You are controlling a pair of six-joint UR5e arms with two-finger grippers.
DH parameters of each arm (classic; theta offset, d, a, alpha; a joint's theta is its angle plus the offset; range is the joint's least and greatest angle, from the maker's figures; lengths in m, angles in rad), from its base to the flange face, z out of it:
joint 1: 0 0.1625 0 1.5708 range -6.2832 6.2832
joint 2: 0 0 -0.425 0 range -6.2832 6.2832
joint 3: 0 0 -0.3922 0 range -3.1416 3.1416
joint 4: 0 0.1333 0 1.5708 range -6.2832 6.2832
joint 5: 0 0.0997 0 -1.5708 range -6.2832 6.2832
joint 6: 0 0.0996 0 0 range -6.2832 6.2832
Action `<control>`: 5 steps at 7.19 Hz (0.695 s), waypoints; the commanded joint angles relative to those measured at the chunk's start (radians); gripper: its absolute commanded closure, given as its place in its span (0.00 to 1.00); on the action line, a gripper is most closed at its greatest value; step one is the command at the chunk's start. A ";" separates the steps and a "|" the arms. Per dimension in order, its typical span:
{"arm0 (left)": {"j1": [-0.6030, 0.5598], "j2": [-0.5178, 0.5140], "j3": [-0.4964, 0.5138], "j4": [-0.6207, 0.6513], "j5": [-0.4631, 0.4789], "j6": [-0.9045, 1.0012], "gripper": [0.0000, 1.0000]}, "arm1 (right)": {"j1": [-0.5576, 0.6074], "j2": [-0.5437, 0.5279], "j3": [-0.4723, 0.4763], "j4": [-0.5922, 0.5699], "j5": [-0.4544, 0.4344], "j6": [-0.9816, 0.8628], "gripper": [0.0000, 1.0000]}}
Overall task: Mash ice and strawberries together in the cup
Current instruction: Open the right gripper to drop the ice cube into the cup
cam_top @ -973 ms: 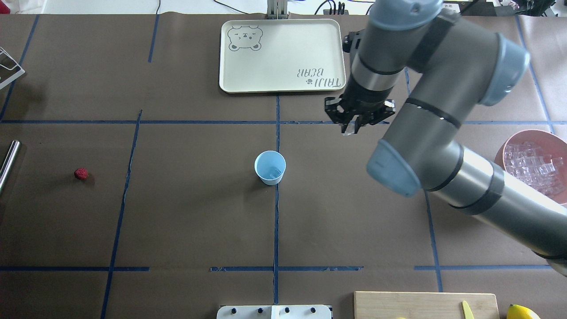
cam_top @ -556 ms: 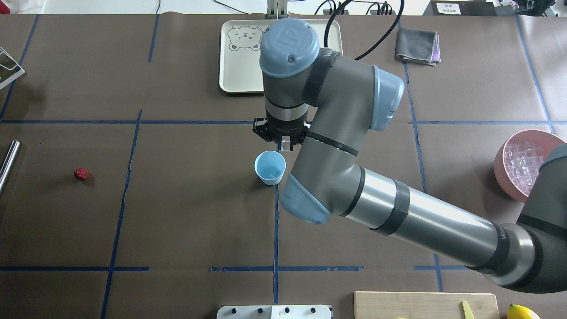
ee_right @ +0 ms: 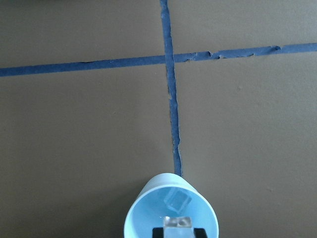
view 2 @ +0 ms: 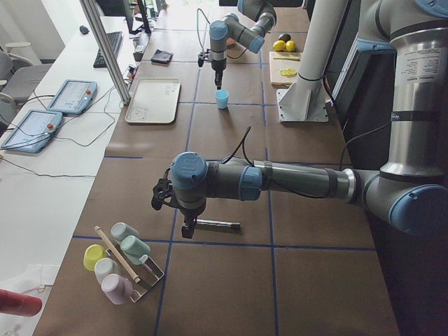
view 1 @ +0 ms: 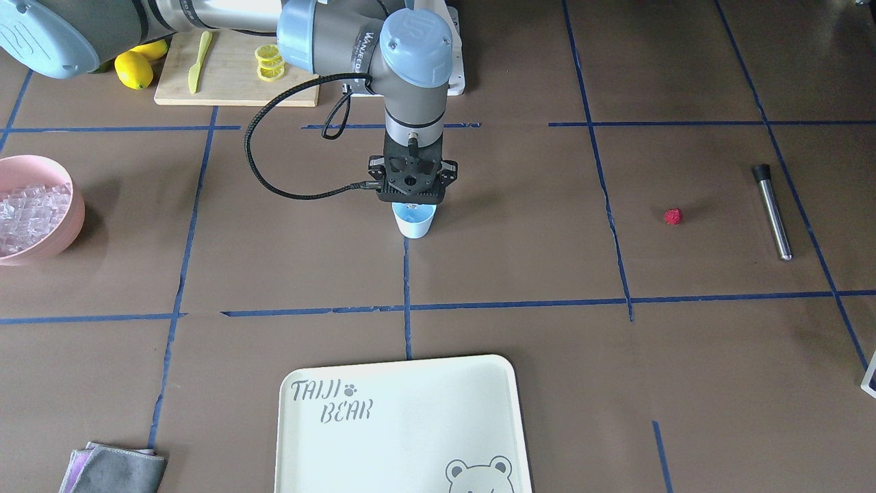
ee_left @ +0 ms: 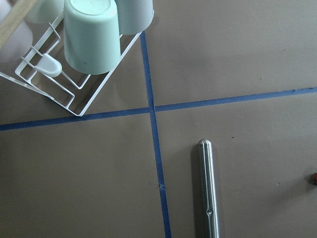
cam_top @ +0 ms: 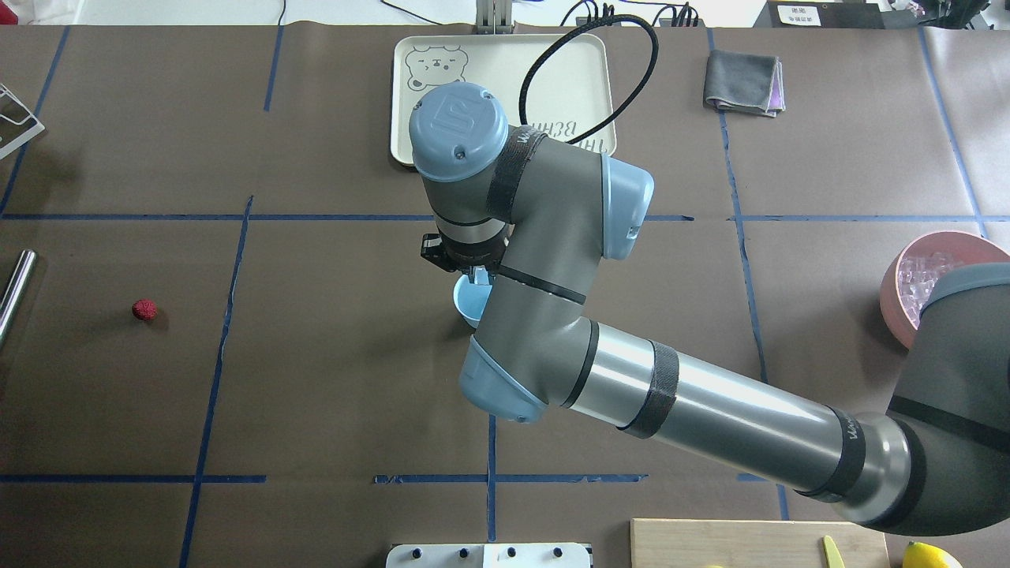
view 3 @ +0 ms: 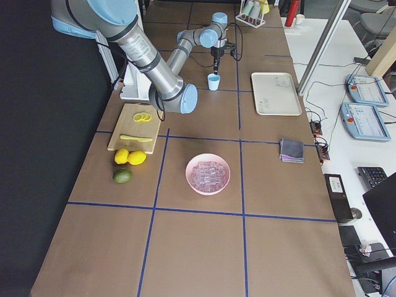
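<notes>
The pale blue cup (view 1: 415,224) (cam_top: 467,304) stands at the table's middle, with one ice cube (ee_right: 177,200) lying inside it. My right gripper (view 1: 410,204) (ee_right: 178,231) hangs straight over the cup's rim, shut on another ice cube (ee_right: 178,222). More ice (view 1: 27,209) (view 3: 208,175) fills a pink bowl (view 1: 68,229). The strawberry (view 1: 673,216) (cam_top: 144,309) lies alone far off on my left side. My left gripper (view 2: 185,229) hovers above a metal rod (view 2: 218,225) (ee_left: 208,188); I cannot tell whether it is open or shut.
A cream tray (cam_top: 394,118) lies beyond the cup, and a grey cloth (cam_top: 742,79) to its right. A cutting board (view 1: 233,75) with lemon slices and a knife, plus lemons (view 1: 133,68), is near the robot's base. A cup rack (ee_left: 91,34) stands at my left end.
My right arm has swung left from beside the tray to right above the cup, carrying the ice cube. The strawberry and cup have stayed put.
</notes>
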 commanded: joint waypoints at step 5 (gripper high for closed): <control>0.000 -0.002 0.002 0.001 0.000 -0.002 0.00 | -0.003 0.011 -0.003 0.001 -0.002 0.001 0.36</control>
